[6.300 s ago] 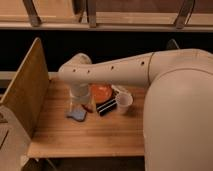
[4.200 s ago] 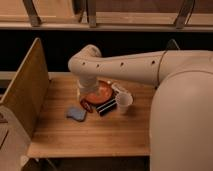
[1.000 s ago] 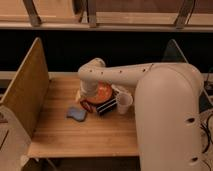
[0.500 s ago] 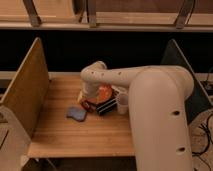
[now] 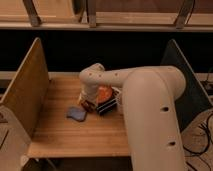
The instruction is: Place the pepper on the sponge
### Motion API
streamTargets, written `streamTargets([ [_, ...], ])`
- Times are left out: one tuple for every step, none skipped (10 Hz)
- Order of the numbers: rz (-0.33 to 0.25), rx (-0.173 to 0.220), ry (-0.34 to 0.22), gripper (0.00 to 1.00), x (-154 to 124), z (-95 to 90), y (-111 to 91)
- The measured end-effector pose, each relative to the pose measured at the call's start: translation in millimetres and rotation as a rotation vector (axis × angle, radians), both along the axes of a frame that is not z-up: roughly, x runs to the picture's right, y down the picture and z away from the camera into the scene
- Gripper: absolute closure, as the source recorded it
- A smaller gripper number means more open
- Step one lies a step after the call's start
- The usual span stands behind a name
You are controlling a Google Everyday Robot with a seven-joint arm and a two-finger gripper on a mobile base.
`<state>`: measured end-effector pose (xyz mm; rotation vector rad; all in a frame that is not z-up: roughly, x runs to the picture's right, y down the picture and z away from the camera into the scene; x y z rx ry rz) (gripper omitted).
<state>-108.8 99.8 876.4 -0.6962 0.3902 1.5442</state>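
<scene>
The blue-grey sponge [image 5: 76,114] lies flat on the wooden table [image 5: 75,135], left of centre. My gripper [image 5: 86,102] hangs at the end of the white arm [image 5: 145,90], low over the table just right of and behind the sponge, at the left edge of the orange plate [image 5: 105,92]. A small dark-red shape at the gripper's tip [image 5: 84,104] looks like the pepper. Whether it is held or resting on the table cannot be made out.
A black block with white stripes [image 5: 107,106] sits in front of the plate. Upright wooden panels stand at the table's left [image 5: 25,90] and right [image 5: 187,80]. A dark gap and a shelf run along the back. The arm covers the table's right half.
The gripper has moved down and sideways to low by the plate's left edge while the arm's bulk has swung nearer the camera, now hiding the white cup right of the plate. The sponge has not moved.
</scene>
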Motion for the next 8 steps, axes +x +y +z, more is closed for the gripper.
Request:
streamTargets([
  [-0.001, -0.016, 0.011, 0.35, -1, 3.6, 7],
  [-0.001, -0.028, 0.022, 0.35, -2, 7.2, 11],
  [0.001, -0.036, 0.032, 0.35, -2, 11.0, 13],
  [0.005, -0.040, 0.039, 0.35, -2, 14.4, 13],
  [0.006, -0.043, 0.042, 0.35, -3, 17.0, 14],
  [0.009, -0.045, 0.046, 0.35, -4, 20.1, 14],
  [0.013, -0.046, 0.051, 0.35, -5, 23.6, 13],
  [0.015, -0.047, 0.057, 0.35, -5, 25.7, 12],
])
